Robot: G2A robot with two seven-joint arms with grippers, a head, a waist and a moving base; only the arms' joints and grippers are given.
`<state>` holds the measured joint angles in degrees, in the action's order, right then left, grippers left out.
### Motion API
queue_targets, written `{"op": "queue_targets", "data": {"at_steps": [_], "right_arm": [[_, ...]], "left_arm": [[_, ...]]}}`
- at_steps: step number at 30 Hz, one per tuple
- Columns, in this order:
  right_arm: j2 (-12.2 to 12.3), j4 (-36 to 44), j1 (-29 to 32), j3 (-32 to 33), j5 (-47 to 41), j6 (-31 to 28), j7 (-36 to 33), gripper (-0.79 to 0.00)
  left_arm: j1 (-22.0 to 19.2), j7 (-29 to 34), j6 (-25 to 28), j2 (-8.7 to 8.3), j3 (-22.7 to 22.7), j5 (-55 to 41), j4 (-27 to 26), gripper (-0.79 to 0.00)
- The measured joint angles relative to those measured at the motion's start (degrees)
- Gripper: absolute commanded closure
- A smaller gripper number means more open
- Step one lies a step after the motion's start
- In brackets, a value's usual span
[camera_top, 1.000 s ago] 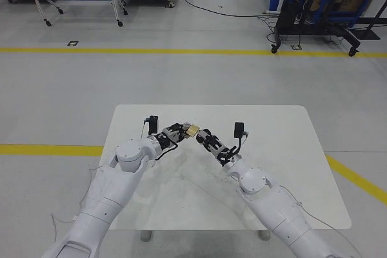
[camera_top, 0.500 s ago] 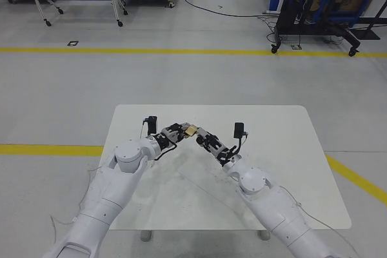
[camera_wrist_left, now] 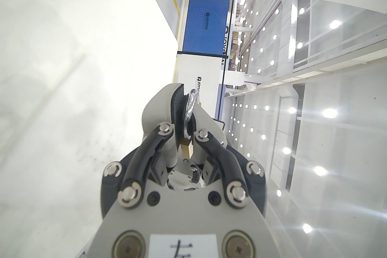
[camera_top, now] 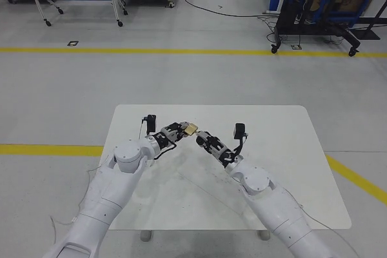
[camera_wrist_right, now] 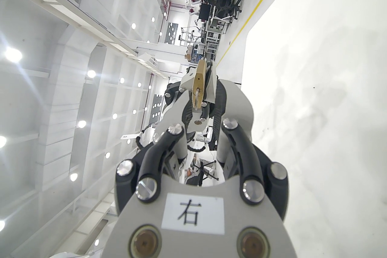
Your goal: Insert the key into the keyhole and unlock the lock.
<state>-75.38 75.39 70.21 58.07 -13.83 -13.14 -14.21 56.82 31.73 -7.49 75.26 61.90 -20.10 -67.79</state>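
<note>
A small brass padlock (camera_top: pixel 191 129) hangs above the middle of the white table (camera_top: pixel 284 135), between my two grippers. My left gripper (camera_top: pixel 179 131) is shut on it. In the left wrist view the brass body (camera_wrist_left: pixel 185 148) and silver shackle (camera_wrist_left: pixel 192 102) are pinched between the pads, with the left gripper (camera_wrist_left: pixel 187 100) closed tight. My right gripper (camera_top: pixel 200 136) is partly open around the silver key (camera_wrist_right: pixel 197 100). In the right wrist view the key's blade meets the lock's (camera_wrist_right: pixel 199 79) lower end at the keyhole. How deep it sits is hidden.
The table's far edge (camera_top: pixel 213 106) lies a little beyond the grippers. A yellow floor line (camera_top: pixel 180 50) and wheeled racks (camera_top: pixel 316 29) are well away from the table.
Almost nothing. The right wrist has shifted slightly and the lock has nudged a little toward the left arm. The left gripper keeps its hold; the right gripper has partly opened.
</note>
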Motion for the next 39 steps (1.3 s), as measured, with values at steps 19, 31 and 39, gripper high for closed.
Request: {"op": "queue_targets", "data": {"at_steps": [19,31,39], "right_arm": [[-0.5,0.3,-0.1,0.3,-2.9,0.0,-3.4,-0.785],[-0.4,2.3,2.1,2.6,-11.6,-2.8,-9.8,-0.785],[0.7,1.1,2.7,6.7,-27.7,3.7,-30.3,-0.302]], "left_arm": [[1.0,0.9,-0.1,-0.30,1.2,1.3,-1.6,0.000],[1.2,3.3,5.0,-0.20,3.1,-3.3,0.5,0.000],[0.0,5.2,11.9,0.47,2.3,-5.7,2.6,0.000]]}}
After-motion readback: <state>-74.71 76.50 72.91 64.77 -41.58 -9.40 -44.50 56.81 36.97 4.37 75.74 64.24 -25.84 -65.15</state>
